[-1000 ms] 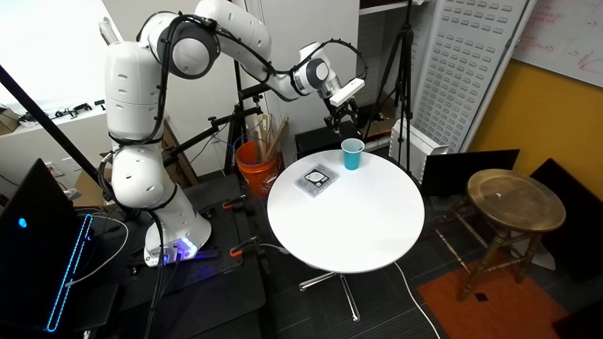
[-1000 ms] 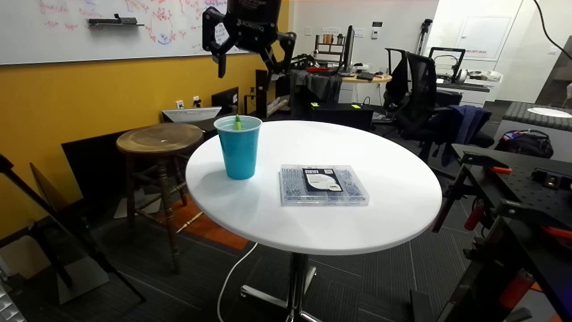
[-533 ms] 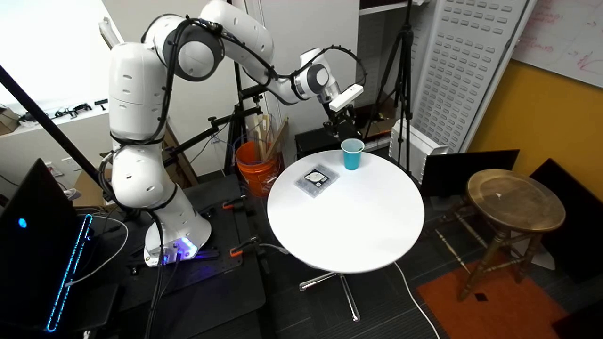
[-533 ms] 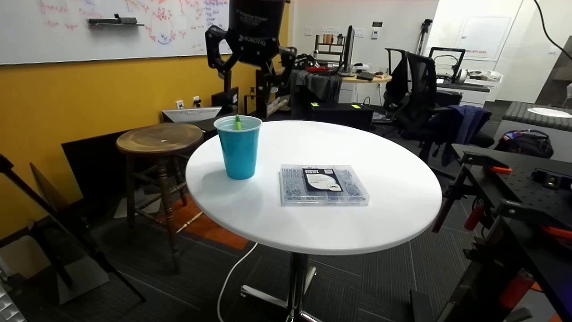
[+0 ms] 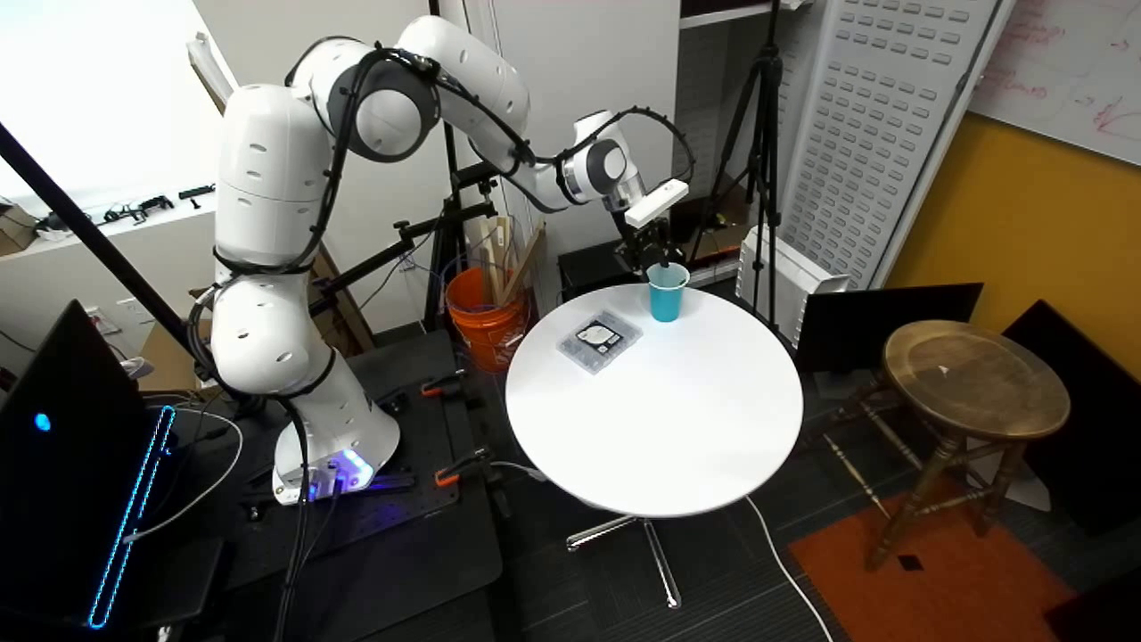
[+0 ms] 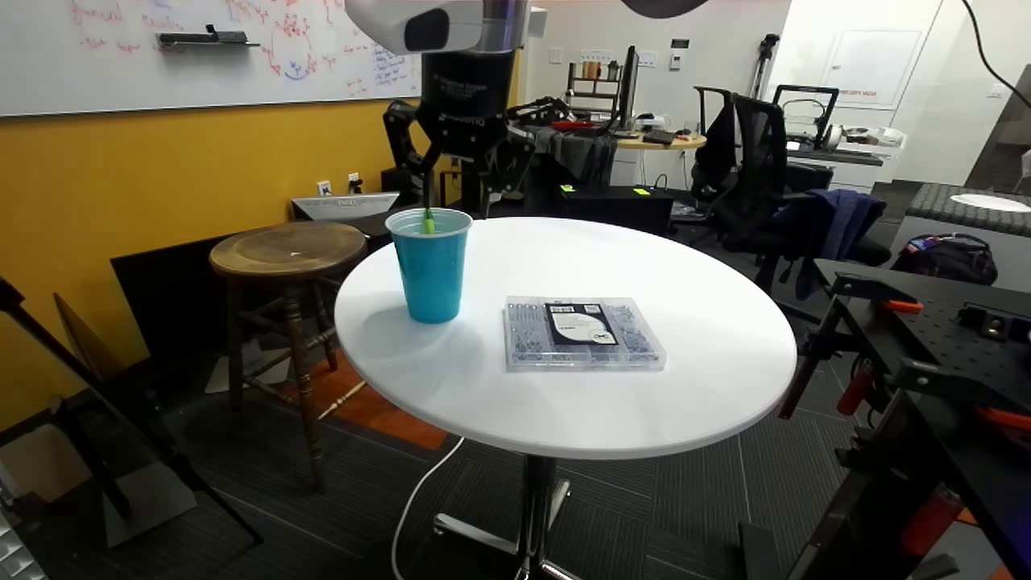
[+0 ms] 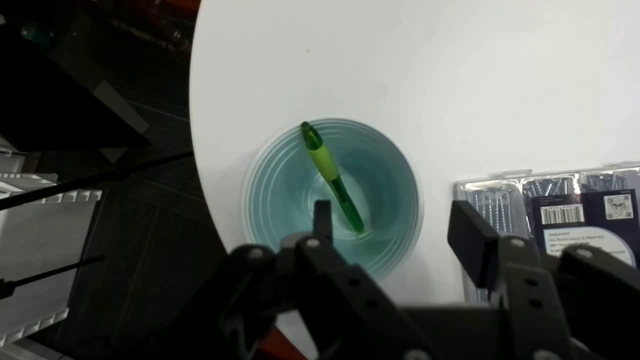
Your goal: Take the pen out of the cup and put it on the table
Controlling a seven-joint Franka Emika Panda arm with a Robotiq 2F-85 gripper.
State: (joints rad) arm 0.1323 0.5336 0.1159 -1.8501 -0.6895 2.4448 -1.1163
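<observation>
The green pen point(image 7: 326, 162) leans inside the light blue cup point(image 7: 392, 185), its top end at the rim. Its tip also shows above the rim in an exterior view point(image 6: 428, 221). The cup stands upright near the edge of the round white table point(image 5: 677, 410) and shows in both exterior views point(image 5: 665, 301) point(image 6: 433, 282). My gripper point(image 7: 396, 225) is open and empty, just above the cup. In the wrist view one finger point(image 7: 322, 217) overlaps the cup opening and the other lies past the rim, over the table side. The pen is not between the fingers.
A clear plastic box of screws point(image 6: 584, 334) lies flat on the table beside the cup. A brown wooden stool point(image 5: 976, 379) stands apart from the table. A black tripod point(image 5: 762, 160) stands behind the cup. An orange bucket point(image 5: 488, 316) is near the table.
My gripper has moved down, from well above the cup to close over its rim. It has partly closed. The cup, pen and box have not moved.
</observation>
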